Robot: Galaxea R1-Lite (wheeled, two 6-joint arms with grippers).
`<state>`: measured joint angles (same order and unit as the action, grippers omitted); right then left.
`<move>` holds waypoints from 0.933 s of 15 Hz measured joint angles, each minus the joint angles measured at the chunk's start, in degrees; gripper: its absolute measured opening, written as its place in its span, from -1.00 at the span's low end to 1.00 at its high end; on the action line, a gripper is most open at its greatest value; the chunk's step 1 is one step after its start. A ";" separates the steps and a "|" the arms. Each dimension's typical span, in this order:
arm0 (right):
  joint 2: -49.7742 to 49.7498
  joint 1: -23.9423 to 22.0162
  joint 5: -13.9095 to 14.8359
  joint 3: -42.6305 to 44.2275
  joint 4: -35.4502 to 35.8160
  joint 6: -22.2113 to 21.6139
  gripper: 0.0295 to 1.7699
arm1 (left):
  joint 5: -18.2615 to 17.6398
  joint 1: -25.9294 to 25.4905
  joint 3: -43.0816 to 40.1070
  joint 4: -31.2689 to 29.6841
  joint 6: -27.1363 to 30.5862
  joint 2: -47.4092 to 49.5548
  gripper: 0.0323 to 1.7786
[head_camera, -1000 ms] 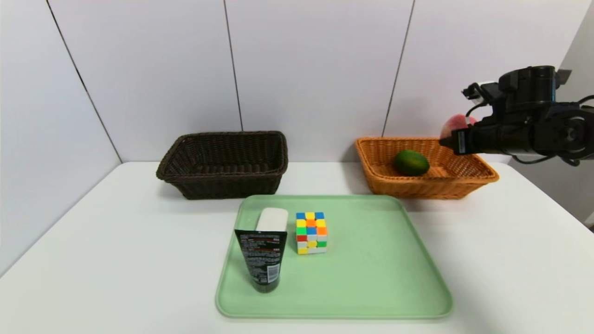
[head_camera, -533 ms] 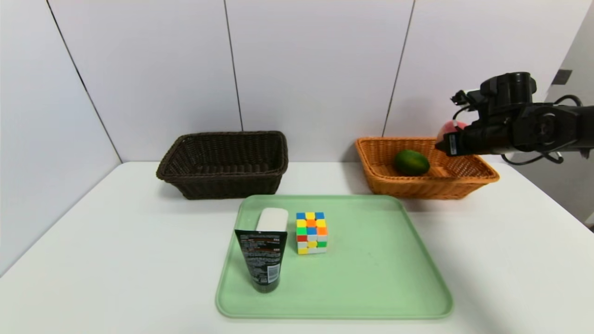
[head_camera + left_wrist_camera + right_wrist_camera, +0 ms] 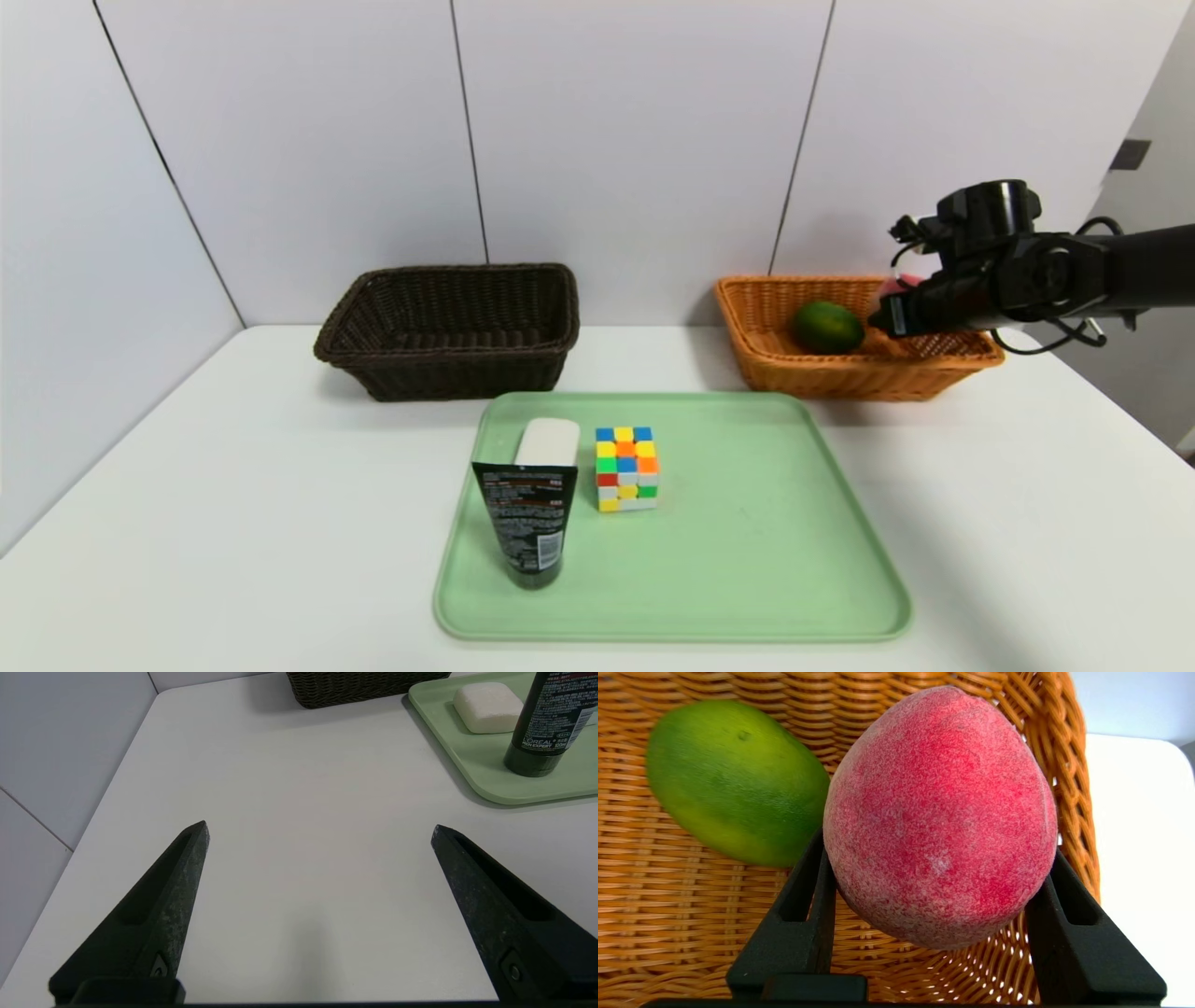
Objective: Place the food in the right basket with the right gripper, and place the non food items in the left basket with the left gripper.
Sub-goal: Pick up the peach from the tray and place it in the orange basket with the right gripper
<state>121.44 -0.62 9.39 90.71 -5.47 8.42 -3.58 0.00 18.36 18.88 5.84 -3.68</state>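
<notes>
Already the green fruit (image 3: 827,327) lies in the orange basket (image 3: 971,359) at two o'clock from the green tray (image 3: 766,560). The right gripper (image 3: 938,886) clamps a red peach (image 3: 941,816) over that basket, beside the fruit, not yet released. Left on the tray are the black tube (image 3: 528,523), white soap (image 3: 548,441) and cube (image 3: 625,467). The dark basket (image 3: 448,327), at eleven o'clock, holds nothing visible. The left gripper (image 3: 320,830) hangs wide apart, empty.
</notes>
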 joint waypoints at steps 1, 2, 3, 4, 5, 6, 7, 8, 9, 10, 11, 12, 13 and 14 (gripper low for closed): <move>0.39 0.00 -0.02 0.11 0.05 0.01 0.23 | 0.01 0.00 0.00 0.00 0.00 -0.04 0.90; 0.77 0.02 -0.02 0.13 0.11 0.00 0.23 | 0.01 0.00 -0.01 0.00 0.00 -0.06 0.90; 1.11 0.02 0.00 0.13 0.11 0.00 0.23 | 0.01 0.00 -0.06 0.00 0.02 -0.06 0.90; 1.44 0.00 0.01 0.22 0.22 0.01 0.23 | 0.00 0.00 -0.09 0.00 0.02 -0.09 0.90; 1.73 0.00 0.06 0.35 0.24 0.01 0.23 | 0.00 0.00 -0.09 0.00 0.02 -0.11 0.90; 2.10 0.00 0.32 0.69 0.22 0.04 0.23 | 0.00 0.00 -0.12 0.00 0.00 -0.12 0.90; 2.60 0.00 0.67 1.40 0.27 0.01 0.23 | 0.00 0.00 -0.12 0.00 0.00 -0.15 0.90; 3.12 0.00 0.89 2.23 0.30 0.01 0.23 | 0.01 0.00 -0.15 0.00 -0.04 -0.17 0.90; 3.69 0.00 1.00 3.17 0.57 0.11 0.23 | 0.01 0.00 -0.21 0.00 -0.04 -0.17 0.90; 4.30 0.00 1.16 4.07 0.60 0.23 0.23 | 0.01 0.00 -0.21 0.00 -0.04 -0.20 0.90; 4.74 -0.04 1.24 4.71 0.66 0.30 0.23 | 0.00 0.00 -0.23 -0.04 0.00 -0.30 0.90; 5.05 -0.06 1.28 5.05 0.63 0.39 0.23 | 0.01 0.00 -0.26 -0.21 -0.04 -0.41 0.90; 5.29 -0.06 1.28 5.24 0.60 0.44 0.23 | 0.01 0.00 -0.26 -0.23 0.00 -0.50 0.90; 5.42 -0.04 1.30 5.29 0.51 0.48 0.23 | 0.00 0.00 -0.26 -0.23 0.00 -0.59 0.90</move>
<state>126.87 -0.66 10.69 96.00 -4.96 8.90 -3.58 0.00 18.10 18.65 5.84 -4.27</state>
